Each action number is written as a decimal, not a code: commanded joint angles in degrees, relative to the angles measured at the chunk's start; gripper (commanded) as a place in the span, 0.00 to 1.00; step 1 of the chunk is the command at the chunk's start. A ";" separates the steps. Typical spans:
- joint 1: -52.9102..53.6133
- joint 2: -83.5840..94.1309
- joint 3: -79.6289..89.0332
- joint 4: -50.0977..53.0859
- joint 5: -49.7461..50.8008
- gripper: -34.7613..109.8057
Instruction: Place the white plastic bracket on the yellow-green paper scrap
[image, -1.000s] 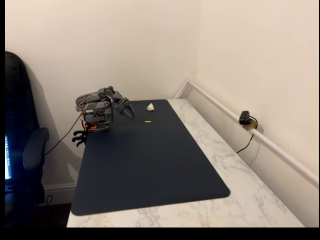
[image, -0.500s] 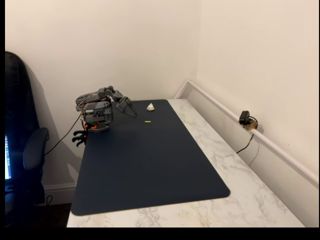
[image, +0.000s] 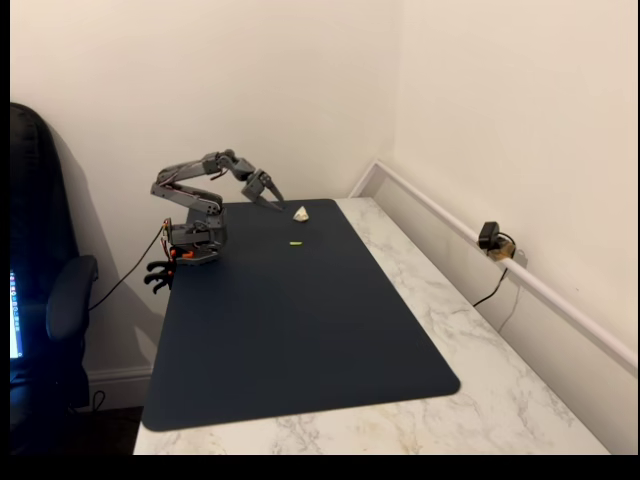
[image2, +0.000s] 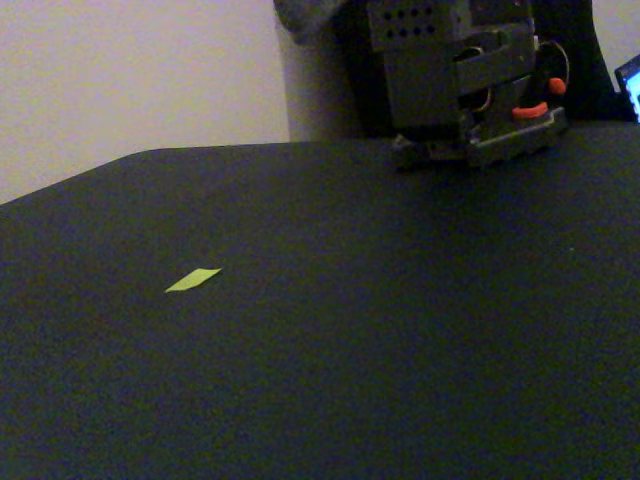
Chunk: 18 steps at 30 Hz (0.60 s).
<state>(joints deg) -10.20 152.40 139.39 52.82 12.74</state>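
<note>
since a second ago the arm has unfolded from its tucked pose, lifting and reaching its claw (image: 272, 197) toward the far end of the dark mat (image: 300, 330). claw tip now hangs just beside the white bracket (image: 301, 213), on its left in the fixed view; contact cannot be made out, and whether the claw is clenched or released cannot be told at this size. bracket sits on the mat near its far edge. yellow-green scrap (image: 296, 243) lies flat on the mat, near the bracket but apart from it, on the camera side. a low fixed view shows the scrap (image2: 193, 280) as a thin diamond sliver, with the arm's base (image2: 470, 90) behind it. mat covers a marble surface (image: 470, 330).
</note>
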 joint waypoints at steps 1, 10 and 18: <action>-0.26 -7.38 -15.91 5.80 1.05 0.24; 4.75 -15.03 -22.68 5.45 2.46 0.27; 5.27 -28.92 -32.61 4.92 3.25 0.25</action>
<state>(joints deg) -5.36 123.57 111.80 59.06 15.12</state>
